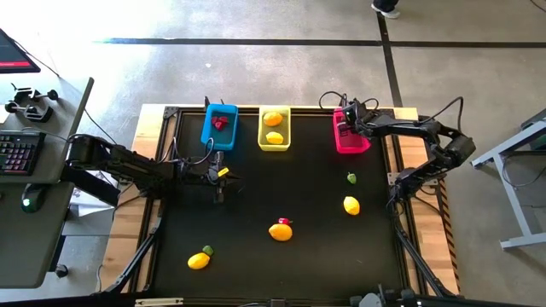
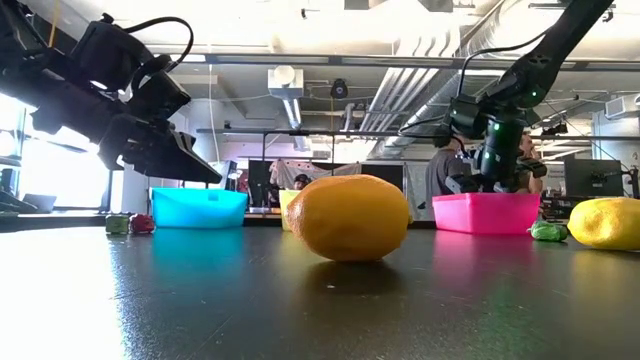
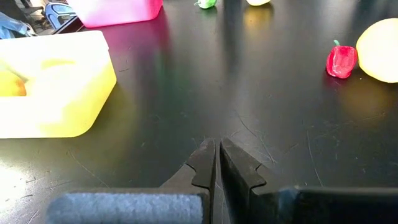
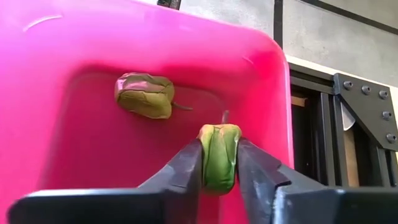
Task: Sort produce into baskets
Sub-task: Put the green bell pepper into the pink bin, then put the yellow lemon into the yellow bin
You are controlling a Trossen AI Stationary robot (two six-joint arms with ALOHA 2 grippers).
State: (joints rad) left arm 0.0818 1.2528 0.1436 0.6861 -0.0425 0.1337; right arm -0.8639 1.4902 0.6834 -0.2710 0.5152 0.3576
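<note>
A black worktop (image 1: 281,192) sits in a pale wooden frame (image 1: 147,128) on a grey concrete floor (image 1: 256,72) crossed by dark tape lines (image 1: 256,41). To one side stands a grey desk (image 1: 38,170) carrying a keyboard (image 1: 19,152), a mouse (image 1: 31,201) and a black clamp (image 1: 30,102). A shoe (image 1: 386,8) shows at the far edge. Beyond the worktop, people (image 2: 445,165) stand under ceiling ducts (image 2: 290,85).

- An industrial-style robotics lab: bare concrete floor (image 1: 281,77) marked with dark tape lines (image 1: 256,41).
- Exposed ceiling ducts (image 2: 420,70) and pipes hang overhead.
- A desk with keyboard (image 1: 17,152) flanks the black test table (image 1: 281,196).
- A person (image 2: 440,165) stands among monitors (image 2: 592,178) behind.
</note>
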